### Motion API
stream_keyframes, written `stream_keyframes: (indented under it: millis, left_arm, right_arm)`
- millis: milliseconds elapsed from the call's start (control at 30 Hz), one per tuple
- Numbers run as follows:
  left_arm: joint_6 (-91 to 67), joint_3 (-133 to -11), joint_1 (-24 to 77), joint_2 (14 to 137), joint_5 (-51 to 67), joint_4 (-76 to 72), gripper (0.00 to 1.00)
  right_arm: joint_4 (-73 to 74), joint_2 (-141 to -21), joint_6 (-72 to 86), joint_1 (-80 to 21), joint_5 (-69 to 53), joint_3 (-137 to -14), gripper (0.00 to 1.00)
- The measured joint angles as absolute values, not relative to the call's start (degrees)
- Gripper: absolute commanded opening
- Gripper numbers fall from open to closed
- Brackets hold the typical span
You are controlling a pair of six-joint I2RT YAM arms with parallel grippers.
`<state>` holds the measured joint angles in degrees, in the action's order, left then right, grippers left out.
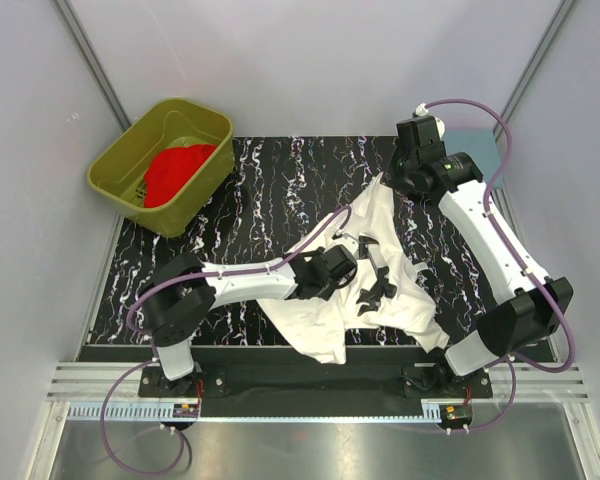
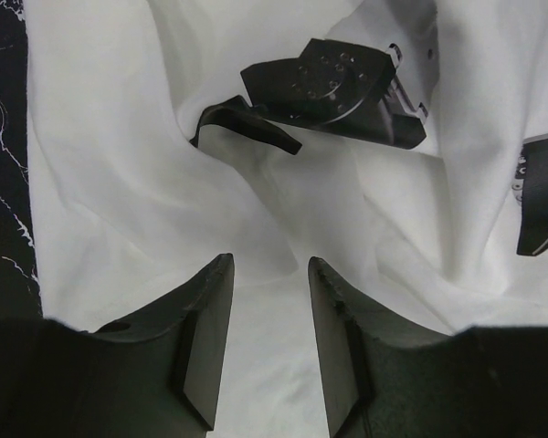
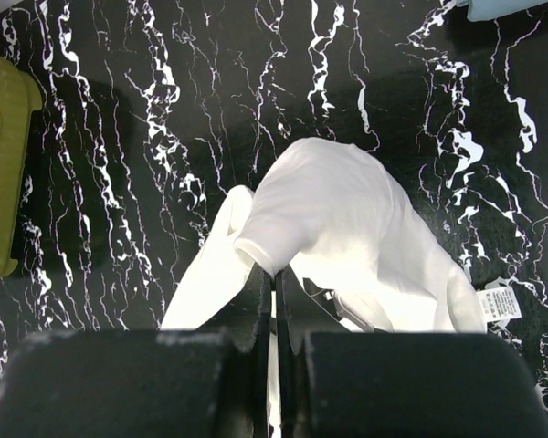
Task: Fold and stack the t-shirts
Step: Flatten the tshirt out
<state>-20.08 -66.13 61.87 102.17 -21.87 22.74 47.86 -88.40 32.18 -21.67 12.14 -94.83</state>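
Observation:
A white t-shirt (image 1: 325, 325) lies crumpled on the black marbled table (image 1: 280, 185), its black print (image 1: 377, 280) facing up. My right gripper (image 1: 390, 180) is shut on a hemmed edge of that shirt (image 3: 338, 210) and holds it raised off the table at the far side; the pinch (image 3: 275, 274) shows in the right wrist view. My left gripper (image 1: 348, 272) hovers over the shirt's middle. Its fingers (image 2: 205, 310) stand apart, with white cloth (image 2: 100, 164) beneath and the black print (image 2: 329, 87) just ahead. A red t-shirt (image 1: 175, 170) lies bunched in the tub.
An olive-green tub (image 1: 115, 158) stands at the table's far left corner; its edge (image 3: 0, 173) shows in the right wrist view. The shirt's white care label (image 3: 500, 301) lies on the table at the right. A pale blue object (image 3: 516, 7) sits at the far right edge.

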Motion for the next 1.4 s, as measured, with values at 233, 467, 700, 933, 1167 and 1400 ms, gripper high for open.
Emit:
stream_keyframes:
  millis: [233,467,700,933,1167,1400]
  left_arm:
    - [-21.2,-66.1,61.9,103.3,-22.2,22.8,0.45]
    - [-21.6,-65.6,61.9,103.3,-22.5,22.2,0.41]
    - [-22.3,-64.7,61.9,103.8,-22.8,21.2,0.15]
    - [-22.8,-65.4,61.9,103.4,-24.7,23.8,0.0]
    - [-22.5,-70.8,59.0,87.6,-26.3,34.7,0.0]
    - [-14.2,-105.4,52.6,75.6,-37.1,44.1,0.0]
  right_arm:
    - [47.8,-88.0,31.8,-21.4,10.8,-94.6,0.0]
    - [47.9,-88.0,31.7,-21.2,9.9,-94.6,0.0]
    - [47.9,-87.6,31.7,-21.2,9.7,-94.5,0.0]
    - [47.9,-87.1,31.5,-21.2,9.8,-94.5,0.0]
    - [50.8,-87.1,29.6,-21.2,13.8,-99.9,0.0]
    - [52.1,-86.8,22.1,-21.2,18.6,-118.6,0.0]
